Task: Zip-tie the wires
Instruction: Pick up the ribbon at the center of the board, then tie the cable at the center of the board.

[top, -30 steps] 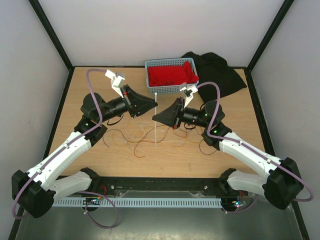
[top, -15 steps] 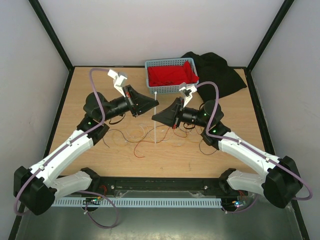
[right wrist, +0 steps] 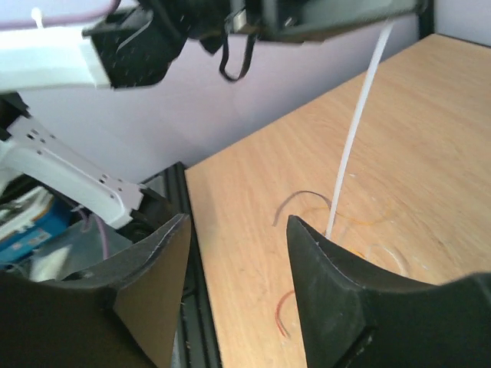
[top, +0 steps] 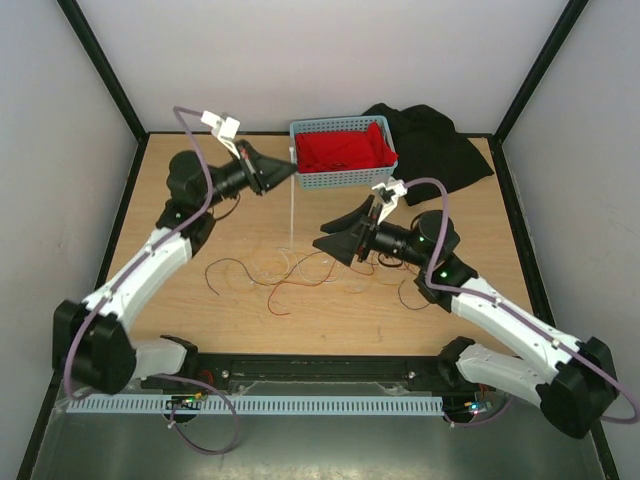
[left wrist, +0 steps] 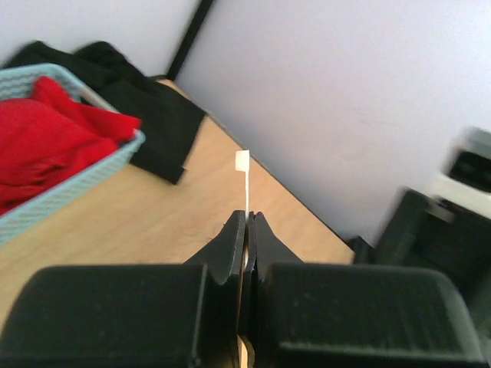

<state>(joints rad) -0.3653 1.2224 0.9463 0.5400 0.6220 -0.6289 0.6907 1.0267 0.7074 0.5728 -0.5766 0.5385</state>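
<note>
The zip tie (top: 291, 210) hangs upright as a thin whitish strip, its lower end near the table among the wires (top: 285, 272). My left gripper (top: 288, 170) is shut on its upper part, just left of the basket. In the left wrist view the strip (left wrist: 246, 195) sticks out beyond the closed left gripper (left wrist: 248, 216), ending in a small square head. My right gripper (top: 330, 245) stands open to the right of the strip, apart from it. In the right wrist view the right gripper (right wrist: 238, 221) is empty, with the zip tie (right wrist: 357, 130) and thin curly wires (right wrist: 307, 201) behind one finger.
A light blue basket (top: 345, 180) with a red cloth (top: 340, 150) stands at the back middle. A black cloth (top: 440, 145) lies to its right. Dark frame posts and pale walls close in the table on three sides.
My left gripper has shut on the zip tie and carried it back and left, towards the basket. My right gripper has opened, let go of the strip and drawn slightly right.
</note>
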